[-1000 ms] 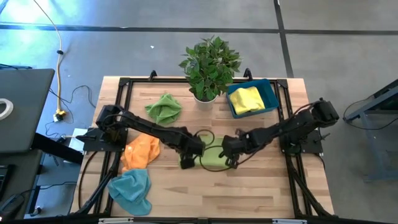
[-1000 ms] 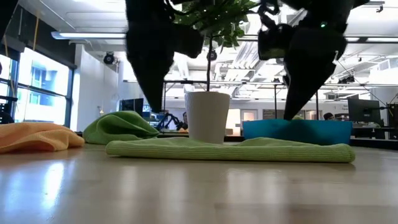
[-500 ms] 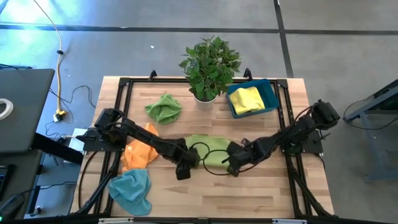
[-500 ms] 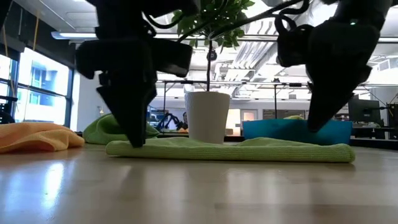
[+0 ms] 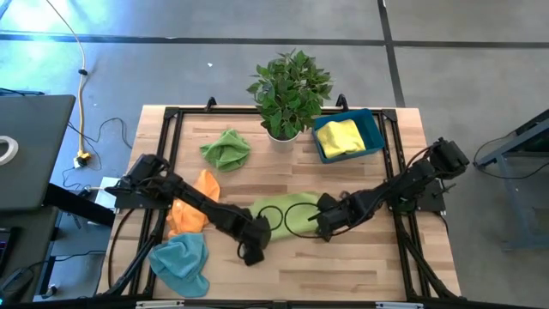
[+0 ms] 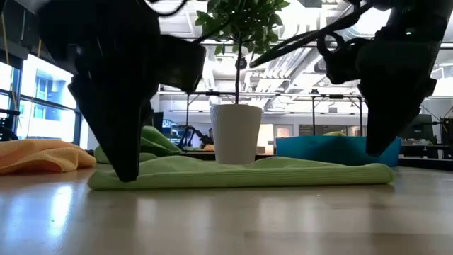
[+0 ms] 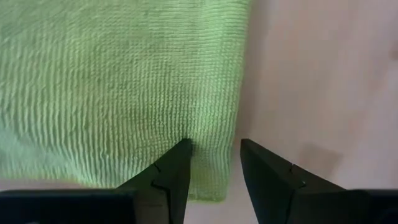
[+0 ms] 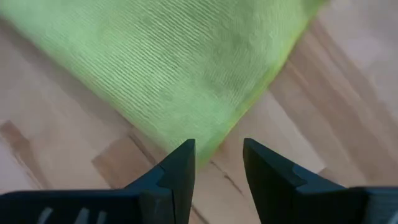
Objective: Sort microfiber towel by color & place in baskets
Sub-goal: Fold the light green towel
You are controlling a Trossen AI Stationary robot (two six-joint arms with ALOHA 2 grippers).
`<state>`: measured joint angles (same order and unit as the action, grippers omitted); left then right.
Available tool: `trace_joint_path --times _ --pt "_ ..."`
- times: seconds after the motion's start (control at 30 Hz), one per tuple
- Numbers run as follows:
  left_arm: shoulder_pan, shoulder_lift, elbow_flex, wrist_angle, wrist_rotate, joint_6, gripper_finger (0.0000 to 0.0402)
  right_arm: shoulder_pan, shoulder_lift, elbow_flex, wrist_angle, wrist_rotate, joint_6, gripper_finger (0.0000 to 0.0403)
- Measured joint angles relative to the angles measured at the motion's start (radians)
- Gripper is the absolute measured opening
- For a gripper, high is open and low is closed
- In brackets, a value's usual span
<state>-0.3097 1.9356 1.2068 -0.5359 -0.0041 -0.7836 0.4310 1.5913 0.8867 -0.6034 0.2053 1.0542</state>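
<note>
A light-green towel (image 5: 292, 225) lies flat at the table's middle. My left gripper (image 5: 251, 251) stands open over its near left corner (image 7: 217, 186), fingers pointing down; the towel's side edge runs between the fingertips. My right gripper (image 5: 324, 225) is open at the near right corner (image 8: 217, 140), one finger over cloth and one over bare wood. A teal-blue bin (image 5: 371, 129) at the far right holds a yellow towel (image 5: 341, 137). My left gripper comes from above, pointing down. One fingertip (image 7: 180, 149) is on the towel's single flat layer just inside its side edge, near the near left corner. The other (image 7: 252, 149) is over bare table. The towel lies flat. My right gripper: I cannot tell whether it touches the towel.
A potted plant in a white pot (image 5: 287, 94) stands at the far middle. A darker green towel (image 5: 226, 148) lies crumpled at the far left, an orange towel (image 5: 193, 210) at the left, and a blue towel (image 5: 180, 262) at the near left. Black cable loops lie over the light-green towel.
My left gripper has gone down and toward the table's near edge, to the towel's near left corner. My right gripper has moved a little toward the near edge. The towel's left end has slid outward, and the whole towel has shifted and turned a little.
</note>
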Motion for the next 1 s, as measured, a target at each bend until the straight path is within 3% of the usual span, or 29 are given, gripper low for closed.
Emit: trace_joint_path --times 0.17,0.33,0.5,0.73,1.0 --pt "-0.029 0.0 0.006 0.095 0.0 -0.069 0.0129 0.046 0.0 0.0 -0.009 -0.036 0.101 0.0131" --pt "-0.034 0.0 0.042 0.091 -0.009 -0.078 0.0129 0.103 -0.018 0.0 -0.065 -0.03 0.216 0.0171" --pt "-0.031 0.0 0.059 0.069 -0.049 -0.047 0.0129 0.138 -0.028 0.0 -0.05 0.08 0.375 0.02" --pt "-0.012 0.0 0.058 -0.11 -0.137 0.009 0.0129 0.172 -0.028 -0.003 -0.027 0.204 0.689 0.0203" --pt "0.003 0.0 0.03 -0.141 -0.156 0.017 0.0129 0.225 -0.026 -0.181 0.274 0.265 0.928 0.02"
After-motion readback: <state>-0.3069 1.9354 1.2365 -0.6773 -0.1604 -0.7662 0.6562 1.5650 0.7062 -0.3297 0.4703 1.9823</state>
